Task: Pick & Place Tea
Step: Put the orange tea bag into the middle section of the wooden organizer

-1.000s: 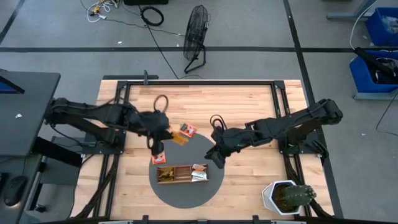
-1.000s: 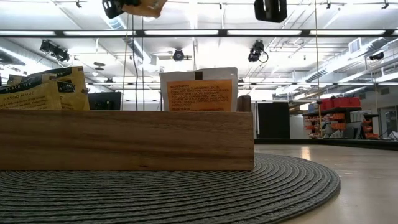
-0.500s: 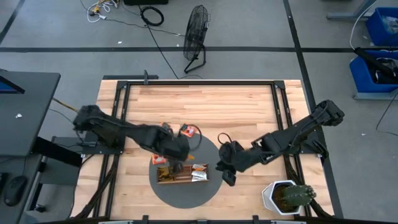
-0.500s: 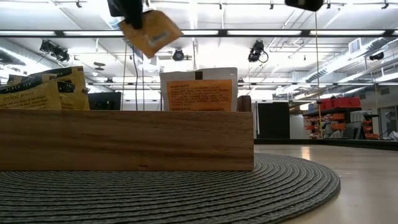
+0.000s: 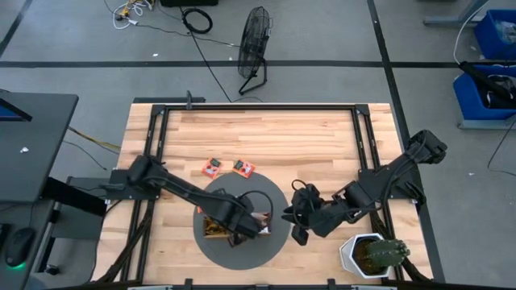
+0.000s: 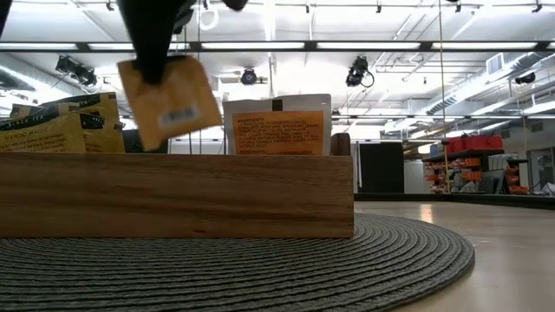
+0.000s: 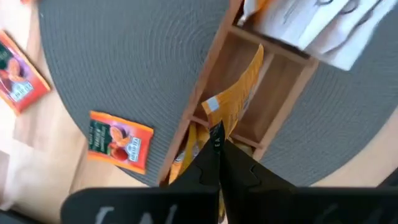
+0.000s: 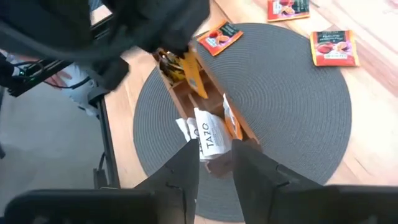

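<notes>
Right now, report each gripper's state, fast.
Left gripper: shut on the yellow tea sachet, over the wooden tray.
Right gripper: open, holding nothing, beside the mat.

The wooden counter (image 5: 322, 137) carries a round grey woven mat (image 5: 278, 197) near its front, two red tea sachets (image 5: 212, 167) just beyond it, and a potted cactus (image 5: 372, 255) at the near right corner.

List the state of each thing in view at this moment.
Left gripper: shut on yellow sachet, above wooden tray.
Right gripper: open, empty.
White sachets: standing in tray.
Two red sachets: flat on table.
Orange sachet: flat on mat.
</notes>
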`<state>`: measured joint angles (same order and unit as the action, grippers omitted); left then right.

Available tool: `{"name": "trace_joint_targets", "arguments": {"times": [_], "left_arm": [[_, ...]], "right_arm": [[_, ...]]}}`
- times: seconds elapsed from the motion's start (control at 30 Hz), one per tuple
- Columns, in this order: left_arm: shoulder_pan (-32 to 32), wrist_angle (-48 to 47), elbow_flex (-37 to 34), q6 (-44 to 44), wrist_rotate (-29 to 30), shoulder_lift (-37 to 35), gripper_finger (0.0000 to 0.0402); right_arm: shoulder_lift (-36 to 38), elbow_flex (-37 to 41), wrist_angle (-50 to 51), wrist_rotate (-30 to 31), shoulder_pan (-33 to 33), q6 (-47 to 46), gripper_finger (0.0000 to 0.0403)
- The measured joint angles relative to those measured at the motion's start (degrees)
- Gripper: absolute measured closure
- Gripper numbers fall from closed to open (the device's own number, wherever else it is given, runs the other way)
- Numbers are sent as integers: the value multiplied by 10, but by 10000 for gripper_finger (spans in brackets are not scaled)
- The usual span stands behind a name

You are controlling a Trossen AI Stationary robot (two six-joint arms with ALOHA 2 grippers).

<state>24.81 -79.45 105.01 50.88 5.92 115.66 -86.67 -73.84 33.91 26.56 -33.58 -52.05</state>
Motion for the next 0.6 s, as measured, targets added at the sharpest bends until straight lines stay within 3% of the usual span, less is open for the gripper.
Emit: {"name": "trace_joint_targets", "arguments": {"times": [0.37,0.6], "left_arm": [[-2,-7,2,5,-1,31,401],[-2,-17,1,-38,2,35,401]], "right_arm": [[0,0,-2,11,-11,0,303],[0,0,-4,15,-11,2,302]]}}
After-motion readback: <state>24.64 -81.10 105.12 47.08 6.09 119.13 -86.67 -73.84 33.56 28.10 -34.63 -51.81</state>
